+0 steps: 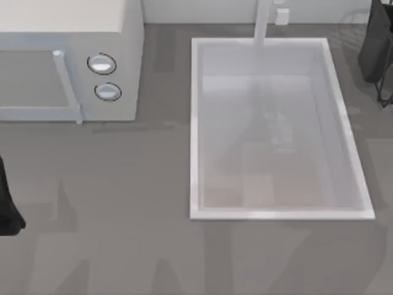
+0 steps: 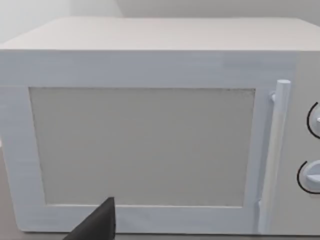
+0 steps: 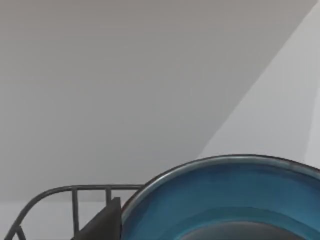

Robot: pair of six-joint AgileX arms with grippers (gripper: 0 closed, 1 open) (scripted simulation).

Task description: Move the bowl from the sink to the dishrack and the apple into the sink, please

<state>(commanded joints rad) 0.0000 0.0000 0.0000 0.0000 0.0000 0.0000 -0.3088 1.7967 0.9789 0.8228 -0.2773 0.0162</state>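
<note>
The blue-teal bowl (image 3: pixel 225 195) looms close in the right wrist view, and one dark finger (image 3: pixel 104 223) of my right gripper presses against its rim. Just behind it is the dark wire rail of the dishrack (image 3: pixel 75 190). From above, the dishrack is at the far right edge, beyond the sink's back corner. The white sink (image 1: pixel 195 123) lies at centre right, and its basin holds nothing. The apple is out of view. My left arm (image 1: pixel 7 212) is parked at the table's left edge.
A white microwave (image 1: pixel 61 18) with two round knobs (image 1: pixel 101 64) stands at the back left, and its door (image 2: pixel 145 145) faces the left wrist camera. A white faucet post (image 1: pixel 263 24) rises at the sink's back rim. Grey counter spreads in front.
</note>
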